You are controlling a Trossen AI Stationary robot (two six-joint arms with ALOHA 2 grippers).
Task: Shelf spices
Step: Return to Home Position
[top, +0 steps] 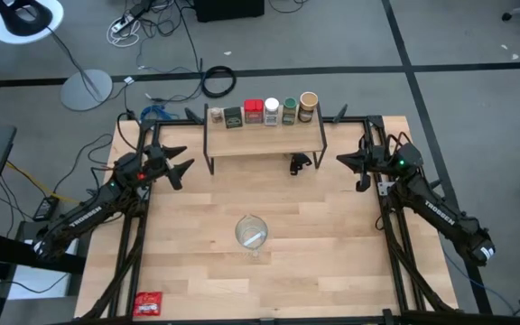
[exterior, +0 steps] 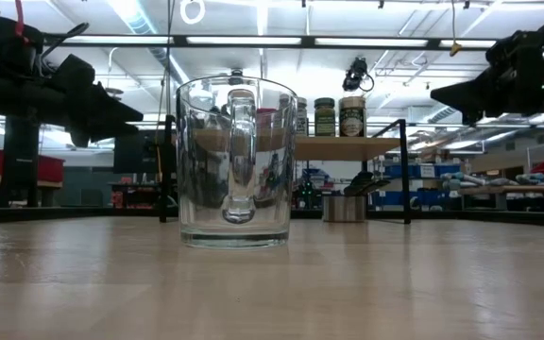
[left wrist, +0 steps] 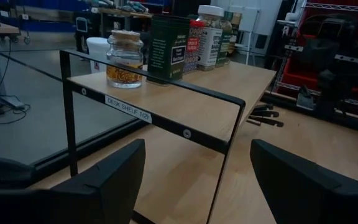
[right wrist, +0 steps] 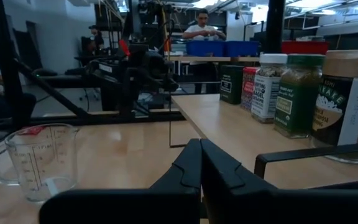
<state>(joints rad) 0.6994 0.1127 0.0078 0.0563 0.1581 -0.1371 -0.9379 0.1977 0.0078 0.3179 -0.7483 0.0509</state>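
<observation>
The shelf (top: 264, 140) stands at the table's far middle on its thin black legs. Six spices stand in a row on its plank: tiny brownish jar (top: 215, 115), dark green tin (top: 233, 116), red tin (top: 253, 111), white-lidded jar (top: 271, 111), green-lidded jar (top: 289, 111) and tan-lidded jar (top: 308, 106). My left gripper (top: 186, 162) hovers open and empty just off the shelf's left end (left wrist: 154, 99). My right gripper (top: 341, 161) hovers shut and empty just off the shelf's right end (right wrist: 241, 134).
A clear glass measuring cup (top: 252, 233) stands at the table's middle, large in the low view (exterior: 236, 161). A flat red packet (top: 149, 303) lies at the near left corner. A small black object (top: 298, 162) lies on the table by the shelf's near right leg.
</observation>
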